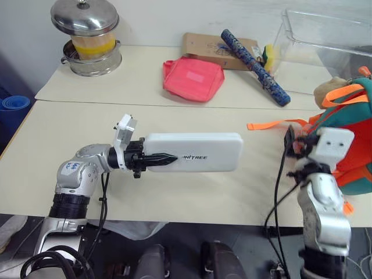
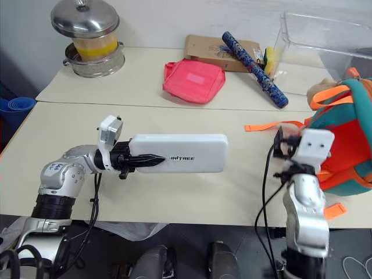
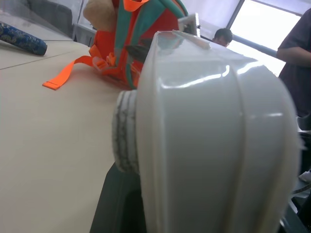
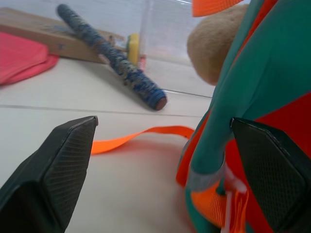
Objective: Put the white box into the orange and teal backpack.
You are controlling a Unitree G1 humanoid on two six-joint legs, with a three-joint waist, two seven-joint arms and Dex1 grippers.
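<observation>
Left end effector [image 1: 156,159]: black fingers clamped on the near short end of the white box [image 1: 195,152], holding it level above the table [image 1: 58,168]. Box is a flat, elongated hard case, smooth and glossy, with rounded corners and small dark lettering on its top face. Its long axis points toward the orange and teal backpack [image 1: 349,139], free end well apart from it. In the left wrist view the glossy white shell sits right up against the lens.

Right end effector [image 4: 160,160]: fingers spread wide, nothing between them. Ribbed black pads [image 4: 68,155] frame the teal fabric edge of the backpack. The right pad appears to sit just beside the orange panel; contact cannot be judged.

Backpack stands at the right edge of the table: soft woven fabric, orange panel, teal sides, tan plush head [image 4: 218,41] near the top. A flat orange webbing strap [image 1: 273,124] trails onto the matte cream table.

Behind: pink-red soft pouch [image 1: 193,77], brown cardboard box [image 1: 218,51], patterned blue cylindrical roll [image 1: 254,58], clear plastic bin [image 1: 325,49], steel steamer pot with lid [image 1: 92,38].
</observation>
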